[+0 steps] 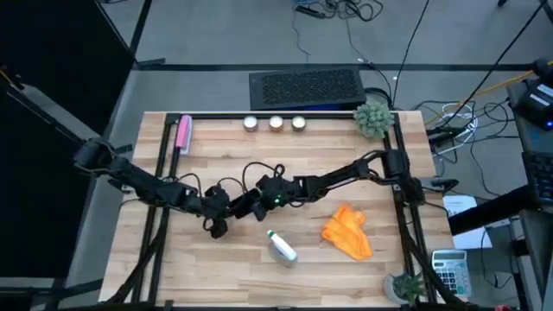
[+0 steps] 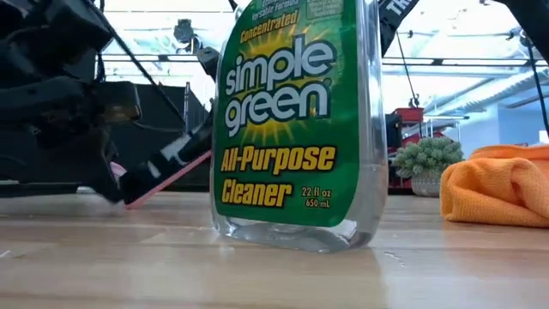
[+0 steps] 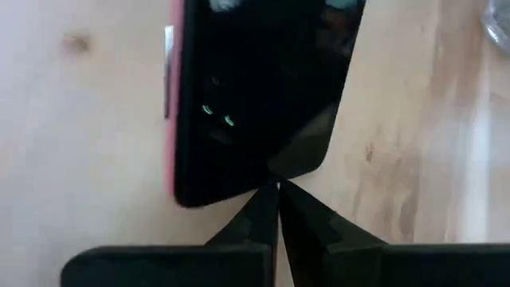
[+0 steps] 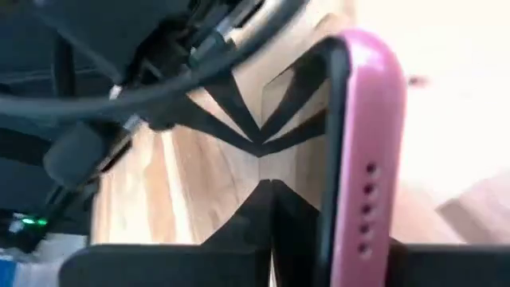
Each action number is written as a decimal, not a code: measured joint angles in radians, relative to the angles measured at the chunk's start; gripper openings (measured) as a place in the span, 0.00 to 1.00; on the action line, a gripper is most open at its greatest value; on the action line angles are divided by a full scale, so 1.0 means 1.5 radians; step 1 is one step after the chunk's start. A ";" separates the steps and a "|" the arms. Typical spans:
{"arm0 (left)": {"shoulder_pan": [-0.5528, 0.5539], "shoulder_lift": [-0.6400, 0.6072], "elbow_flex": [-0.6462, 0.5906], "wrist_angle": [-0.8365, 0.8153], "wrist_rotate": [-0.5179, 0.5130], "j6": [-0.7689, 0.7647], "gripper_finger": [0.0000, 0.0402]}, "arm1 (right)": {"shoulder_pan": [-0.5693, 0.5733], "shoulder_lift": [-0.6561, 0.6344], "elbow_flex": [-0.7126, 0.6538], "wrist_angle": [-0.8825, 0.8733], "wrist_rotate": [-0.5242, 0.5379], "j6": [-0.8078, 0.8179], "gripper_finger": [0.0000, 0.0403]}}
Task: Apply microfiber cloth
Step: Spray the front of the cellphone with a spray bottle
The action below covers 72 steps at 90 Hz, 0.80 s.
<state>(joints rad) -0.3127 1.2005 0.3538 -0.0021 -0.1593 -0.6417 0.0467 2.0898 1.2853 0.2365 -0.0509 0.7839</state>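
Both grippers meet at mid-table, the left gripper (image 3: 278, 189) pinched together at a corner of the pink-cased smartphone (image 3: 255, 88) and the right gripper (image 4: 269, 185) closed beside its pink edge, while the microfiber cloth (image 1: 348, 231) lies crumpled well apart, beyond the cleaner bottle (image 1: 281, 246), near the table's (image 1: 216, 276) right rail.

Robotics lab, cable-strewn floor (image 1: 346, 10), wooden test table (image 1: 216, 268)

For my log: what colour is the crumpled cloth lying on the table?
Bright orange cloth, clearest in the high view.
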 joint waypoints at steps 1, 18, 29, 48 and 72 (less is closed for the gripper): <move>0.000 -0.006 0.004 -0.003 0.000 0.001 0.00 | 0.000 -0.005 0.000 -0.009 0.002 -0.007 0.03; -0.010 -0.094 0.037 -0.028 0.001 0.050 0.00 | 0.002 -0.145 0.000 -0.202 0.101 -0.145 0.02; -0.012 -0.128 0.048 -0.020 0.008 0.066 0.00 | 0.009 -0.254 0.000 -0.370 0.166 -0.201 0.02; -0.042 -0.115 0.063 0.027 0.040 0.066 0.00 | 0.084 -0.422 -0.001 -0.702 0.207 -0.181 0.02; -0.121 0.021 0.068 0.207 0.036 0.022 0.00 | 0.307 -0.468 -0.078 -0.750 0.215 -0.062 0.02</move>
<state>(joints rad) -0.4939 1.2315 0.4551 0.3089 -0.1055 -0.6083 0.5070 1.3884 1.1686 -0.8881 0.2719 0.6903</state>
